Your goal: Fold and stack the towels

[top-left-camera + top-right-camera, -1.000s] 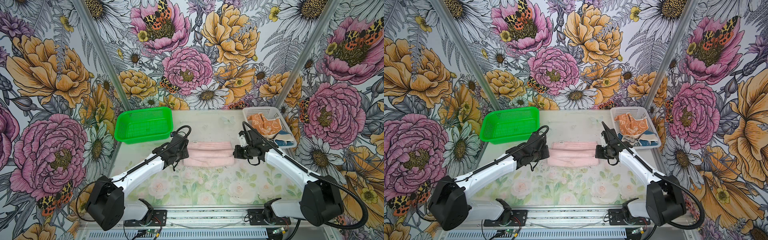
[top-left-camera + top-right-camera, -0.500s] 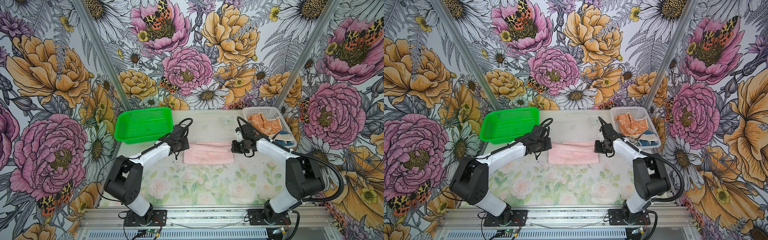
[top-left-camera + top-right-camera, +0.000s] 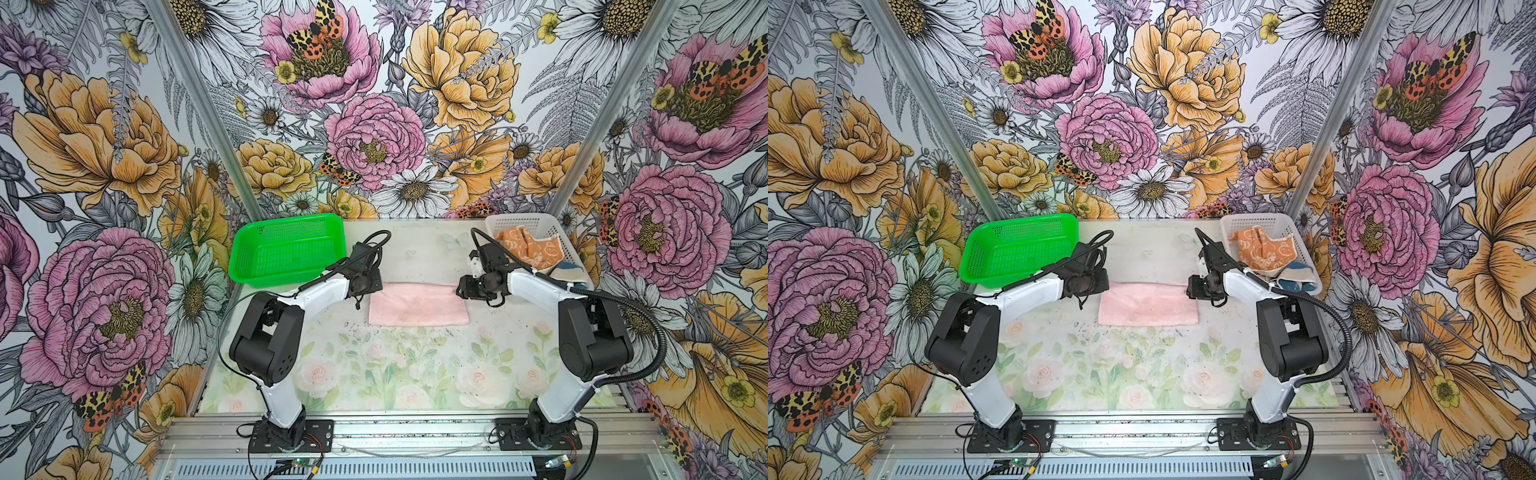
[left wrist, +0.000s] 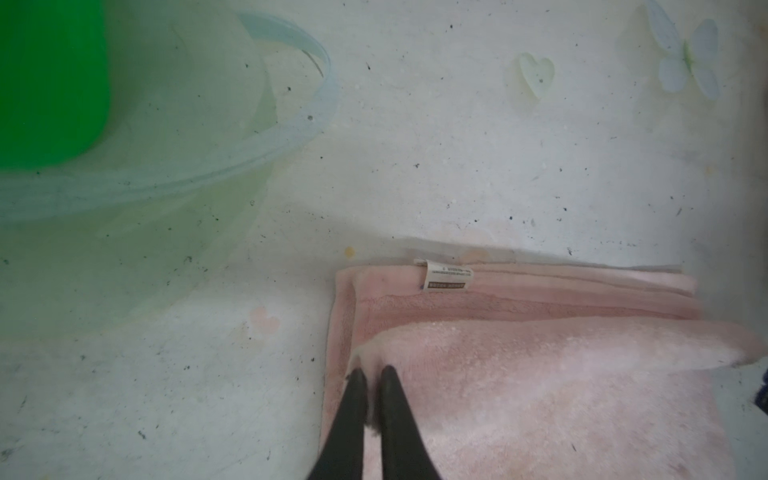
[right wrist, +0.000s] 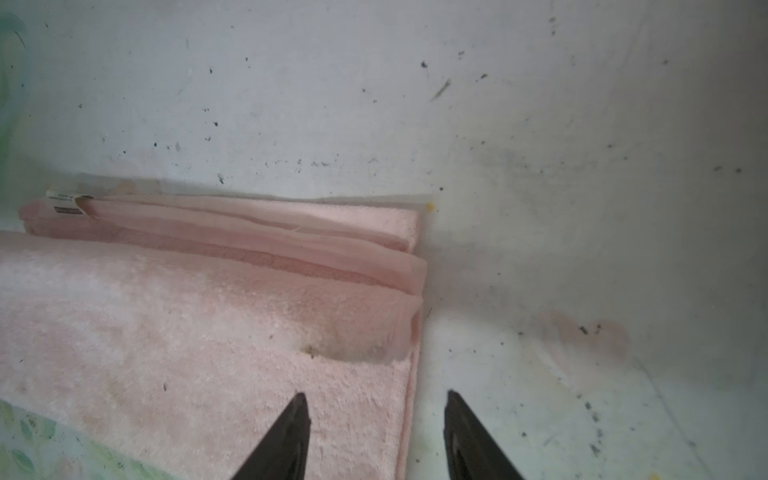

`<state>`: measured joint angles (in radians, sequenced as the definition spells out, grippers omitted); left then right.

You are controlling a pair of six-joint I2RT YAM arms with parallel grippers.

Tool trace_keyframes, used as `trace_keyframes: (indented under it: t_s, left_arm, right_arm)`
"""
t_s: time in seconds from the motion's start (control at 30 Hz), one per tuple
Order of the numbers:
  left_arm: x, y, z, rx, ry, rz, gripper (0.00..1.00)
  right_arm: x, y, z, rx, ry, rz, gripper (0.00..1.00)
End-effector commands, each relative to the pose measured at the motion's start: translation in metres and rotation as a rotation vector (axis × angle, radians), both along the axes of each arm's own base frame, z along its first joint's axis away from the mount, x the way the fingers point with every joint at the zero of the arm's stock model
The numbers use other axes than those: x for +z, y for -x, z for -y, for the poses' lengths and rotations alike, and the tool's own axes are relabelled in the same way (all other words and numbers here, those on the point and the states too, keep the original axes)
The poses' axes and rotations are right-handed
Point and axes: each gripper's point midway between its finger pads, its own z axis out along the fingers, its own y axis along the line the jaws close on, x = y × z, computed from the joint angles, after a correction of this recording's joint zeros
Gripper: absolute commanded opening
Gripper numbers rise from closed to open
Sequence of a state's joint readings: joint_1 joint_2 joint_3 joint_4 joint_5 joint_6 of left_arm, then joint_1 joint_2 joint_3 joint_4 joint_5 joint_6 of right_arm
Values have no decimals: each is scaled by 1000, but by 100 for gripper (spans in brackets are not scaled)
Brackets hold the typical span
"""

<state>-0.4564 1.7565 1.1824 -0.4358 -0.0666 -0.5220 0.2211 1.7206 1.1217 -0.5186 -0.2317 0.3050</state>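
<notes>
**Pink towel folded at mid-table, a gripper at each far corner**

Top views first. In both, the pink towel is seen folded flat at the middle of the table, long side running left to right. The left gripper is set at its far left corner and the right gripper at its far right corner. The fingertips are hidden under the wrists. Open tabletop is left on the near side of the towel, and more on the far side between the two baskets. In the green basket, far left, only mesh floor is shown. In the white basket, far right, the orange towel is crumpled, with the blue towel at the basket's near end.

Over to the left wrist view, and the tips are revealed. The fingers are parted only narrowly, and the top layer's corner is drawn up to them. Whether it is pinched cannot be told. A label is seen on the towel's far edge, where the layers are stepped. Bare table separates the towel from the green basket.

Right wrist view: the jaws are spread wide and nothing is gripped. One finger is held over the towel, its partner over bare table, with the towel's right edge between them.
</notes>
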Motion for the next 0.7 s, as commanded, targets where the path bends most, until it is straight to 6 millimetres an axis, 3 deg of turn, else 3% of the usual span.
trace_keyframes:
  t_s: [0.0, 0.07, 0.13, 0.5, 0.67]
  left_arm:
    - [21, -16, -6, 24, -14, 92, 32]
    - [26, -15, -12, 41, -33, 121, 54]
    - [28, -11, -16, 53, -50, 134, 62]
    - [-23, 33, 2, 9, 14, 3, 65]
    - [-38, 43, 8, -5, 49, -44, 64]
  right_arm:
    - [32, -7, 3, 9, -7, 130, 58]
    - [40, -1, 2, 8, -18, 150, 59]
    - [39, 6, -1, 14, -31, 143, 59]
    - [11, 7, -66, 158, -118, 71, 58]
    - [-6, 6, -77, 141, -153, 56, 59]
